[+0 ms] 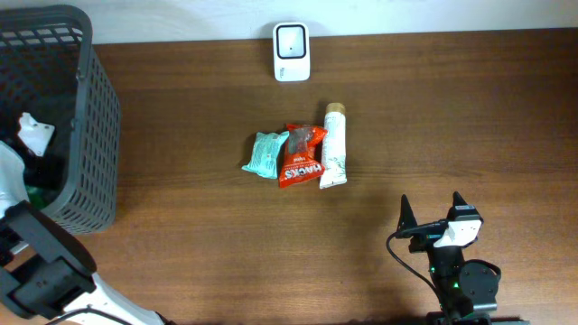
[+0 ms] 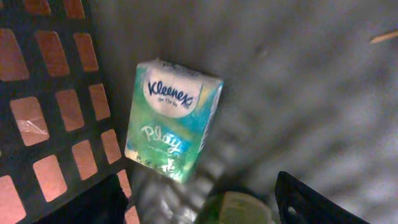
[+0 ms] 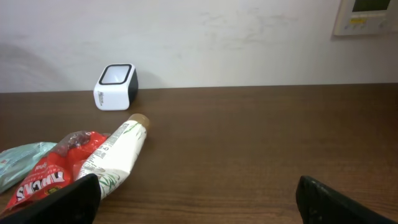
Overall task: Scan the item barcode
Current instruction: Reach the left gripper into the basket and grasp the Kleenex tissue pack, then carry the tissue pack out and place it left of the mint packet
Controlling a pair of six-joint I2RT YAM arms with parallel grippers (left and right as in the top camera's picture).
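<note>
**Barcode scanning: status of items and work surface**

1. Progress. A Kleenex pack [image 2: 173,127] lies flat on the floor of the basket [image 1: 95,126], at the upper left of the overhead view. Judging by that, this item is still to be scanned. A green object [image 2: 239,208] sits at the bottom edge of the left wrist view; it cannot be identified.

2. Taken out. Three items already taken out of the basket lie at the centre of the table [image 1: 470,135]: a teal pack [image 1: 265,153], a red bag [image 1: 301,155] and a white tube [image 1: 333,146]. They lie side by side and touching. The scanner [image 1: 291,51] stands at the top centre, apart from them. None of the three is at the scanner.

3. Grippers. The left gripper [image 2: 199,202] is inside the basket, above the Kleenex pack and not touching it. One finger [image 2: 311,202] shows clearly, and its jaws are open. The right gripper [image 1: 433,226] waits at the lower right with jaws spread wide and nothing between them.

4. Surface and room. The table is dark brown wood grain. A plain white wall [image 3: 249,37] runs behind it, with a small panel [image 3: 367,15] at the upper right of the right wrist view.
</note>
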